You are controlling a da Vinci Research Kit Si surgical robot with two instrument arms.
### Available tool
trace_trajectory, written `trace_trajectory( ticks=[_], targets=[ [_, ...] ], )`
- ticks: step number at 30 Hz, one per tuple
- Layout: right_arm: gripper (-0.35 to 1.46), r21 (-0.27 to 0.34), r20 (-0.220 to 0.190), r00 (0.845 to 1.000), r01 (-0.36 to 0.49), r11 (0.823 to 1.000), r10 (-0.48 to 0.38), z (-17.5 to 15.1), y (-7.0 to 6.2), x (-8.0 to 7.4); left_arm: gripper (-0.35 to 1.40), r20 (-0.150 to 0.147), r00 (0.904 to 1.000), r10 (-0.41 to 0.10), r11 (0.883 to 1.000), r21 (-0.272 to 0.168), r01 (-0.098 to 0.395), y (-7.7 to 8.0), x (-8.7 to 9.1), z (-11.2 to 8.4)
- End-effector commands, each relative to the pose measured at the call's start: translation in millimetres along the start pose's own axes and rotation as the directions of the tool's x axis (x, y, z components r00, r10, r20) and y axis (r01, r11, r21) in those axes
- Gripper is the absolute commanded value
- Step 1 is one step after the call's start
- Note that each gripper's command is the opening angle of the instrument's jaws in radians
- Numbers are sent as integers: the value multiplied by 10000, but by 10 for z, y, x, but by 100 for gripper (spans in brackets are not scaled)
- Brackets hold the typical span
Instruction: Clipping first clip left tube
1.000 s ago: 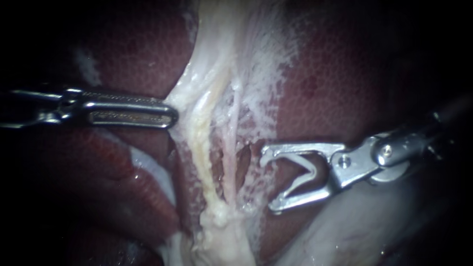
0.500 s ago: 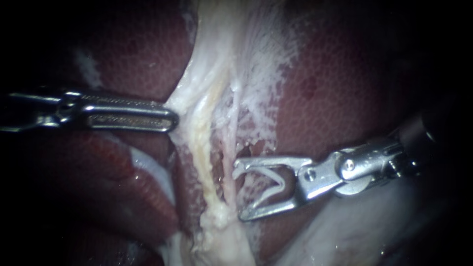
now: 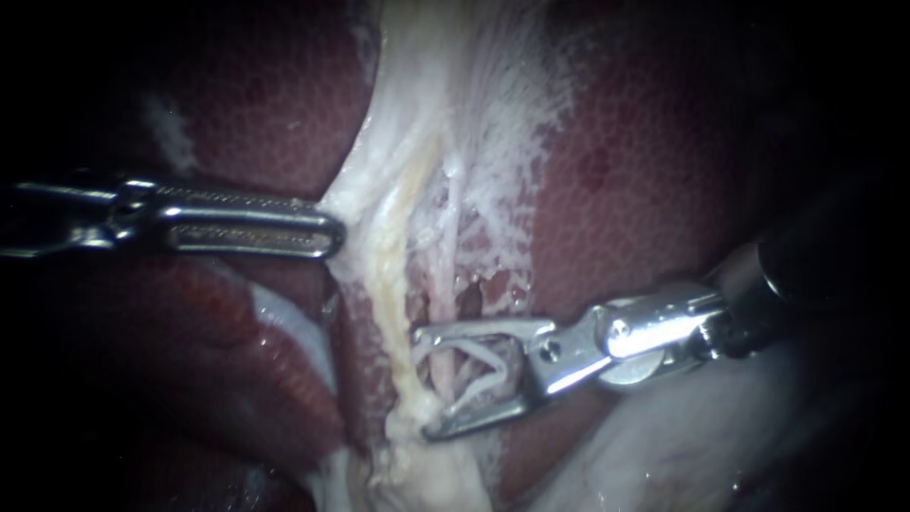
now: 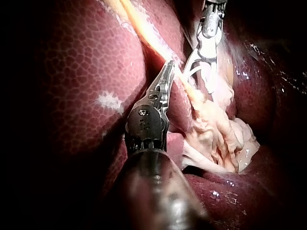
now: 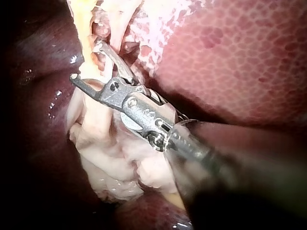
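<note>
The left instrument [image 3: 327, 230] lay level from the left edge, its hand closed together, the tip touching the edge of the pale tissue [image 3: 408, 114]. Just beside that edge ran a yellowish strand [image 3: 391, 294], then the thin tube [image 3: 447, 275]. The right instrument [image 3: 424, 384] had its hand apart, astride the thin tube but not clamped on it, with a white clip [image 3: 474, 360] seated open inside. Mottled red liver [image 3: 645, 190] lay on both sides.

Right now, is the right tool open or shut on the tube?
Open: the right tool shows a gap between its jaws, white clip spread inside, thin tube between them.
</note>
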Motion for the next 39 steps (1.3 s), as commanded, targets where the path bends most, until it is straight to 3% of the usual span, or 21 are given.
trace_trajectory(
  ticks=[1, 17, 28, 39],
  targets=[
    [59, 31, 1, 10000, -38, 10000, 38, 2, 0, 0, -35, 0, 10000, -1, 10000, -2, 1, 0, 0, 0],
    [57, 805, 46, 9984, -565, 9952, 563, 9, -14, 8, -35, 1, 10000, -2, 10000, -7, 2, 0, 0, 1],
    [56, 907, 70, 9982, -603, 9940, 599, 34, -2, 14, -35, 7, 10000, -8, 10000, -51, 8, -2, -2, 2],
    [54, 1467, 119, 9991, -431, 9882, 418, 51, 5, 18, -35, 9, 10000, -14, 10000, -64, 14, -3, -3, 4]
  ],
)
